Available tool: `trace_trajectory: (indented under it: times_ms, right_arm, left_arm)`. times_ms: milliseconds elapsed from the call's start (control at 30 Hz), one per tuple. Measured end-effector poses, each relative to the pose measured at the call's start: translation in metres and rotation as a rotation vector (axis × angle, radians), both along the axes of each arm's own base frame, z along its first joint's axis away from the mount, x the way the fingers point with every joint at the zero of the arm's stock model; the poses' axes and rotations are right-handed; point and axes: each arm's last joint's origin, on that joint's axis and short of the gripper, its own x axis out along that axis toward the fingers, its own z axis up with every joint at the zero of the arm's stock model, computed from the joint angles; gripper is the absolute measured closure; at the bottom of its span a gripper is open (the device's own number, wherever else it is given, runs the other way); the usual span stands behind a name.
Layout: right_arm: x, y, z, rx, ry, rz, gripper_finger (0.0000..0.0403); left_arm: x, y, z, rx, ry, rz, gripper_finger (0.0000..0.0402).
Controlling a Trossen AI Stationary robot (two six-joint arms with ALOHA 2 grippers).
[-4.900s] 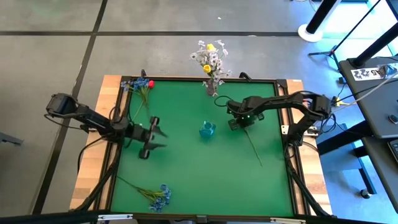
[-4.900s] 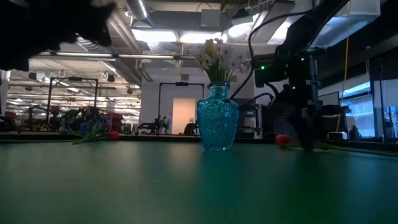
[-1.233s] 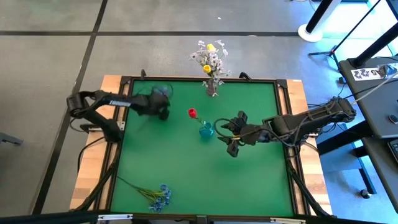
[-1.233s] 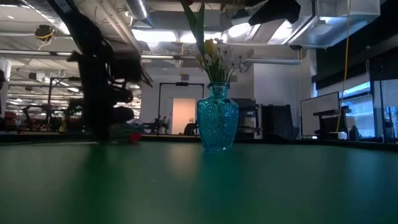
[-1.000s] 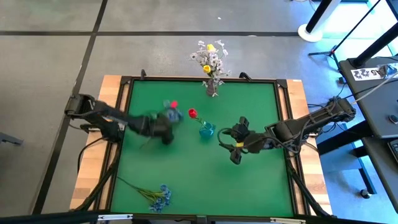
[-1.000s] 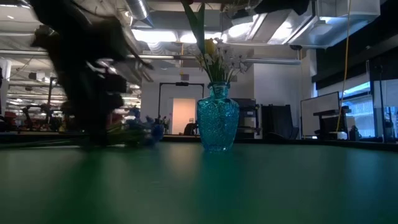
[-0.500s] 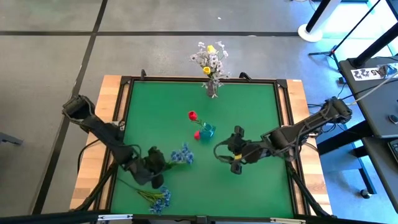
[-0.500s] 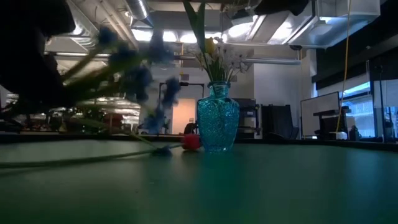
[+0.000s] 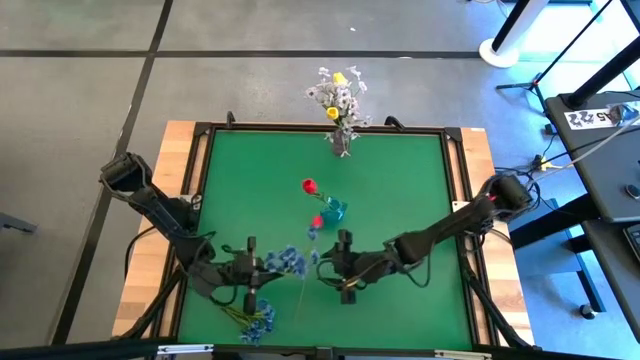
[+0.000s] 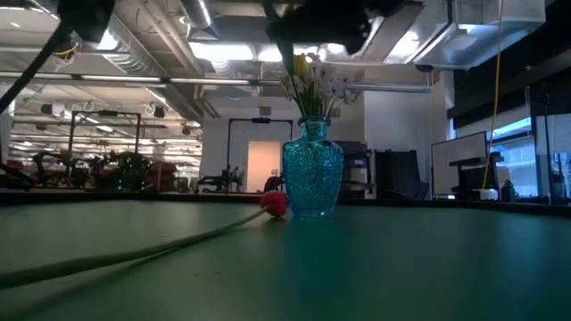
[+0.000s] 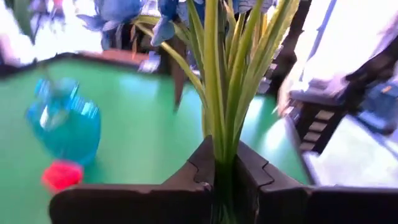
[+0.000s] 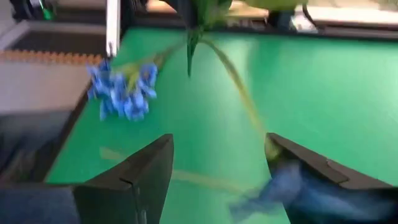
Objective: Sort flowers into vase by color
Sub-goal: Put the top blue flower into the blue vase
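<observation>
Taking the blue glass vase point(image 9: 334, 209) at the table's middle as the landmark: in the high view the left gripper point(image 9: 252, 270) is on the near-left side of it, clamped on a bunch of blue flowers point(image 9: 290, 261) whose blooms point toward the vase. The left wrist view shows what the high view cannot: the two dark fingers point(image 11: 249, 177) pressed tight on a sheaf of green stems point(image 11: 222, 112), with the vase and a red bud beyond.

The right gripper point(image 9: 341, 271) hovers near the vase on its near side, just beside the blue blooms; the right wrist view shows its fingers point(image 12: 152, 165) spread wide with nothing between them, and a second blue bunch point(image 12: 122, 92) lying on the green mat point(image 9: 400, 180) farther off. In the high view that bunch point(image 9: 258, 320) lies at the near-left corner, well apart from the vase.

Two red buds show from above: one point(image 9: 309, 185) raised just left of the vase and beyond it, one point(image 9: 317, 219) touching its base. The low view shows only the bud at the base point(image 10: 275, 202), its stem running along the mat.

A second vase point(image 9: 341, 140), at the table's far edge beyond the blue one, holds white sprays and two yellow buds point(image 9: 333, 112).
</observation>
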Motion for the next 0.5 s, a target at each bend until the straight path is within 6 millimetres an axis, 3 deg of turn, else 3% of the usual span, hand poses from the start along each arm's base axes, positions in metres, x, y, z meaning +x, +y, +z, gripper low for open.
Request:
trace_trajectory:
  times_ms: [200,500]
  right_arm:
    - [0.020,0.011,0.005,0.086,-0.297,0.045,0.0150]
    - [0.023,0.015,0.032,0.133,-0.592,0.137,0.0150]
  left_arm:
    - [0.007,0.000,0.022,0.062,-0.155,-0.121,0.0383]
    - [0.032,0.021,0.029,0.084,-0.277,-0.256,0.0383]
